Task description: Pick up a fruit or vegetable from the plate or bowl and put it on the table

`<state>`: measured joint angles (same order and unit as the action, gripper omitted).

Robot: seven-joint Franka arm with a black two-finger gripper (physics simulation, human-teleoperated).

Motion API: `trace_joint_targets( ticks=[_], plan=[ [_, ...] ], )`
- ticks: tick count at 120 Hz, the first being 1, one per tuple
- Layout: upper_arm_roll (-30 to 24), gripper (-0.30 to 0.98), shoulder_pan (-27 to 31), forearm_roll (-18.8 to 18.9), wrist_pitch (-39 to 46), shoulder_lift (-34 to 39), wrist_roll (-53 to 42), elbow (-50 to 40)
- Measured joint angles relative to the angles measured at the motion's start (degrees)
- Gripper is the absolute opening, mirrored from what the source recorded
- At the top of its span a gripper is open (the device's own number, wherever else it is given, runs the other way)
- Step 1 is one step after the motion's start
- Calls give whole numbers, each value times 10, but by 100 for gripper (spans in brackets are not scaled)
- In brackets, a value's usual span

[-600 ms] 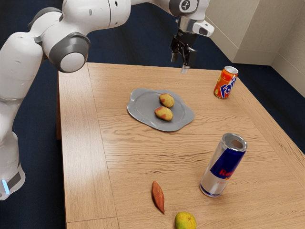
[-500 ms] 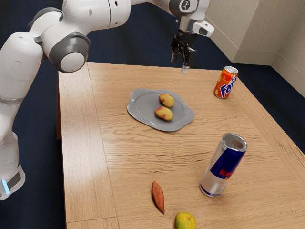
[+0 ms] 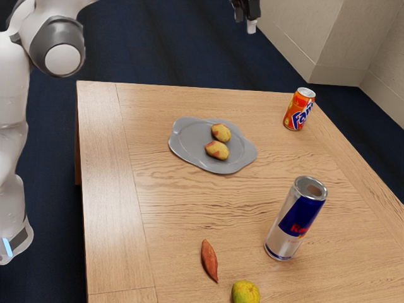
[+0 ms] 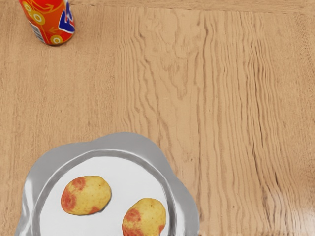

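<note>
The end effector (image 3: 246, 23) is high above the bench (image 3: 183, 208), apart from the plate (image 3: 186, 156); I cannot tell how wide it stands. The bench is pale grained wood, the floor (image 3: 151, 53) dark blue. Two potatoes (image 3: 218, 150) lie on the plate, long axes slanting down toward the exterior view's right.

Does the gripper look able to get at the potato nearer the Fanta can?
Probably yes. The gripper is up above table height, and nothing covers that potato. The plate's rim looks low. The other potato lies close beside it, with a gap, so that side may be tight.
</note>
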<state>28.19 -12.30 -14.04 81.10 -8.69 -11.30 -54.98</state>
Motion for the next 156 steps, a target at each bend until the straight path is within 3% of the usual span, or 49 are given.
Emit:
trace_joint_targets(
  ticks=[9, 23, 47, 56, 74, 89, 123, 156],
  plan=[
    [-3, 69, -16, 4, -25, -1, -2, -20],
    [-6, 68, -79, 52, -88, -3, -2, -31],
    [-7, 69, -115, 45, -172, -17, 9, -99],
    [-5, 68, -109, 43, -147, -48, -22, -107],
    [-6, 69, -102, 93, -101, -64, -101, -118],
    [-7, 68, -95, 111, -75, -118, -164, -130],
    [-13, 68, -85, 87, 10, -154, -320, -175],
    [-12, 68, -24, 57, 106, -162, -428, -215]
  ],
)
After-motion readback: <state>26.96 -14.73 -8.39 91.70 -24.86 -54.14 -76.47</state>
